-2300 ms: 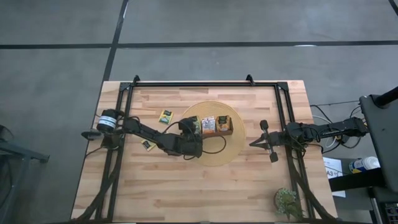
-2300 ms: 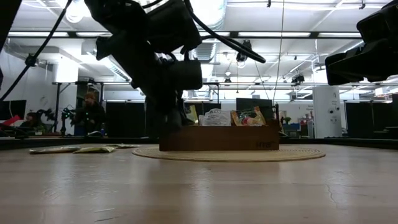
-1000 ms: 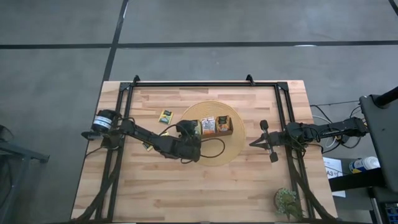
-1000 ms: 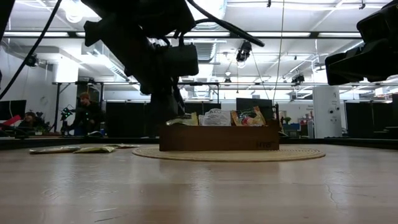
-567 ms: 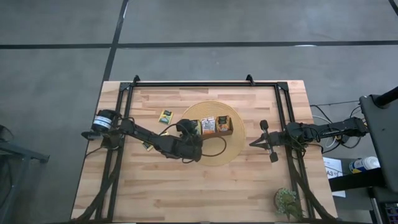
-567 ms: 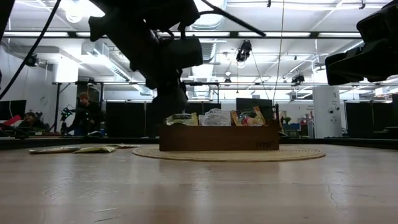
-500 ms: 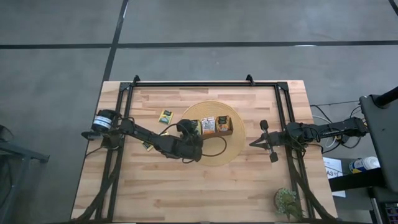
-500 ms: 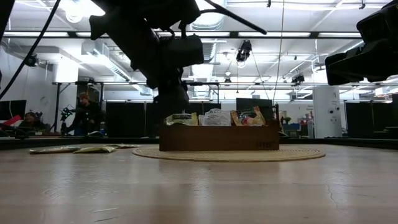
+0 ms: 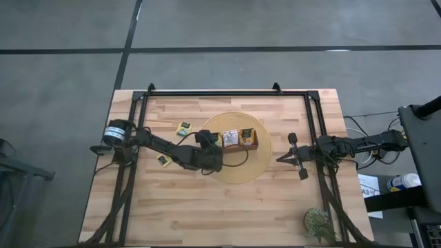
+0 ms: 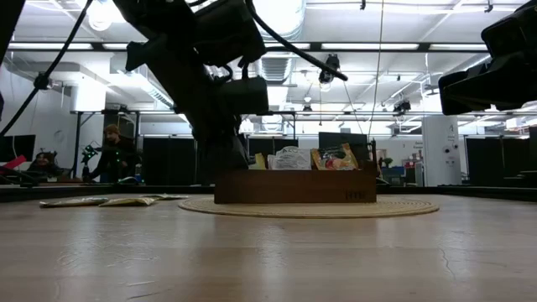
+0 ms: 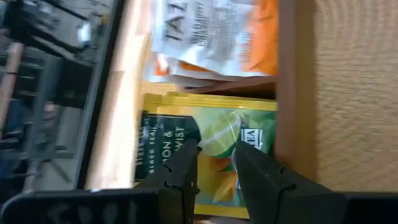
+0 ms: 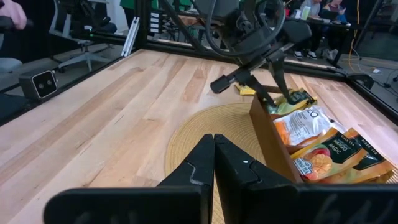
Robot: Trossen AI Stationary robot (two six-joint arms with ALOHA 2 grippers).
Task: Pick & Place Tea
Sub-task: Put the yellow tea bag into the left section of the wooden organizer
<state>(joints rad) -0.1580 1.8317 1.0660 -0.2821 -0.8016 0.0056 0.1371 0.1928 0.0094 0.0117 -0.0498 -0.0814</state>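
From the high view, the left claw sits at the left end of the brown three-compartment wooden tray on the round woven mat. Two loose yellow-green tea packets lie on the worktop on either side of that arm. The right claw waits well apart, fingers shut.

Left wrist view: the fingers are partly spread with nothing between them, the yellow-green lemon tea packet straight ahead in the end compartment.
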